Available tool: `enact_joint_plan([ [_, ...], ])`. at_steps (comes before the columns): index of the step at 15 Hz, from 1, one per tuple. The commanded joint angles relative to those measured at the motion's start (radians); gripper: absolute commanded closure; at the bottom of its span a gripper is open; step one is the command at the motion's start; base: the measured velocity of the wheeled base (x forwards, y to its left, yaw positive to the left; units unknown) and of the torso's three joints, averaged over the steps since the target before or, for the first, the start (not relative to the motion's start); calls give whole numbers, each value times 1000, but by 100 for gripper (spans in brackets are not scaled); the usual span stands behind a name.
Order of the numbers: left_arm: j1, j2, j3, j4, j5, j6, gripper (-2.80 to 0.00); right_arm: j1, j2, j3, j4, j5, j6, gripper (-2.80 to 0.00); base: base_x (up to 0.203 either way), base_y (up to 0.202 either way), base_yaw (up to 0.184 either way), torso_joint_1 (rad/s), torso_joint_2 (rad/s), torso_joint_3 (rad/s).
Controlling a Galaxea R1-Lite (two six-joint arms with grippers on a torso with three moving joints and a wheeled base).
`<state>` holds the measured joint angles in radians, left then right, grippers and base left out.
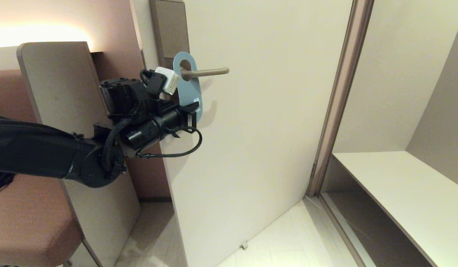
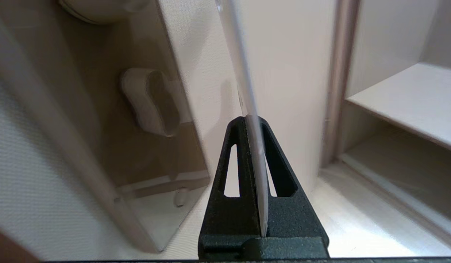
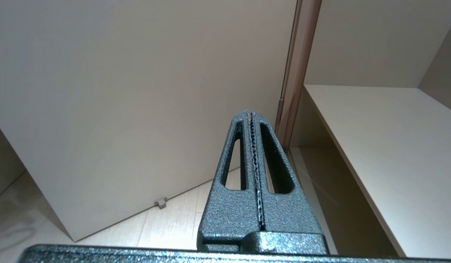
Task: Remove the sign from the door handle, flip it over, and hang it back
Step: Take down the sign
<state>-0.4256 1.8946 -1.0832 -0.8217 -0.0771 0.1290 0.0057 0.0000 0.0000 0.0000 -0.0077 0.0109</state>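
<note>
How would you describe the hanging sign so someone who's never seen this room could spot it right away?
Find the big pale door, then its slim taupe-grey metal lever handle near the top. The flat blue card sign hangs there by its round hole, its lower end pinched in the black left gripper. It is the only blue thing in view.

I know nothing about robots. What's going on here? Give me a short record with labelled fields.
Place: beside an open door
Sign: blue sign, its hole around the door handle
Face shown: blue side; wording too small to read
Left gripper: left gripper shut on the sign's lower end, card edge between its fingers
Right gripper: right gripper shut, empty, away from the handle
Nearby: shelf past the door frame
</note>
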Motion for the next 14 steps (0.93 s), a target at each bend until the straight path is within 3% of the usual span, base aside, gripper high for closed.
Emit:
enact_joint_plan([
  [1,-1,-3,0,-2,38,27,0,0,0,0,0,0,0,0,0,0,0,0,0,0],
  [9,-8,17,-12,27,79,34,0,0,0,0,0,0,0,0,0,0,0,0,0,0],
  [14,-39,74,-100,53,105,52,0,0,0,0,0,0,0,0,0,0,0,0,0,0],
])
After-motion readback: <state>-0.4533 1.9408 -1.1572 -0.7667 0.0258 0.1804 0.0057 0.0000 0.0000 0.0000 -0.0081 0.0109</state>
